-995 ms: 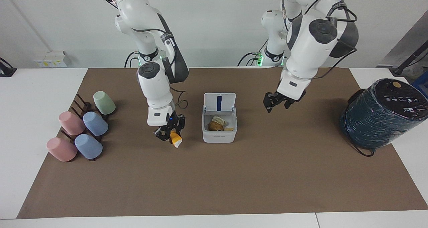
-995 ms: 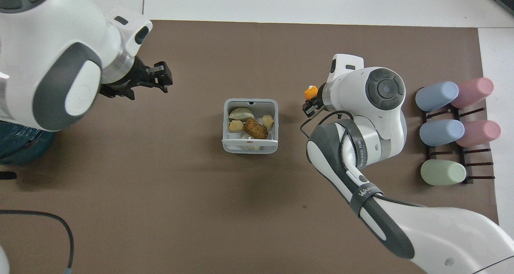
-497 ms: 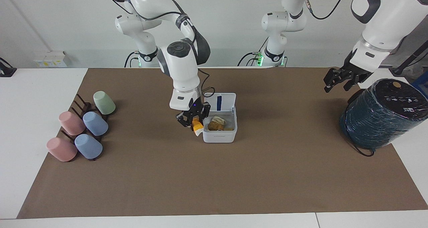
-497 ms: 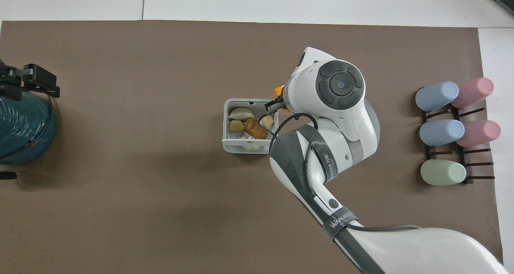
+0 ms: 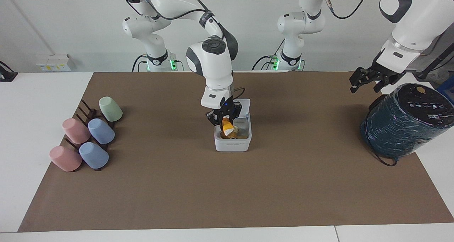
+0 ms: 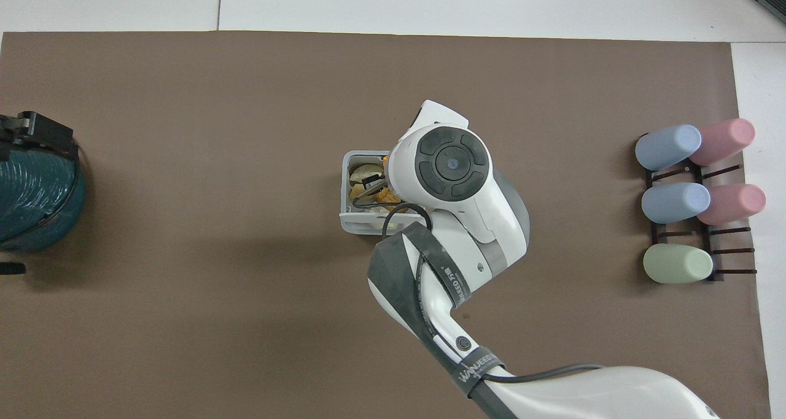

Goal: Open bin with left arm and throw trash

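So we've got the right gripper point(image 5: 224, 120) parked right over the open white bin point(image 5: 232, 144), its fingers pinched on the orange wedge point(image 5: 227, 127), which hangs from them with the white end pointing down into the box. That's the relation that matters for us: the bin's opening sits straight below the fingers, so the drop looks like a plain release, no sideways travel needed. From overhead the arm covers only the right part of the bin, while its rim point(image 6: 346, 188) and a bit of the contents show.

The bin is a smooth, hard plastic box with rounded corners, lid tipped up just past the fingers on the robots' side. Under the wedge we see a bumpy golden-brown lump and something pale cream, already lying in it.

The left gripper point(image 5: 367, 81) waits well away from the bin, fingers spread with nothing in them, above the teal plastic-wrapped cylinder point(image 5: 404, 123) at its own end of the surface. The right arm is clearly the nearer one here
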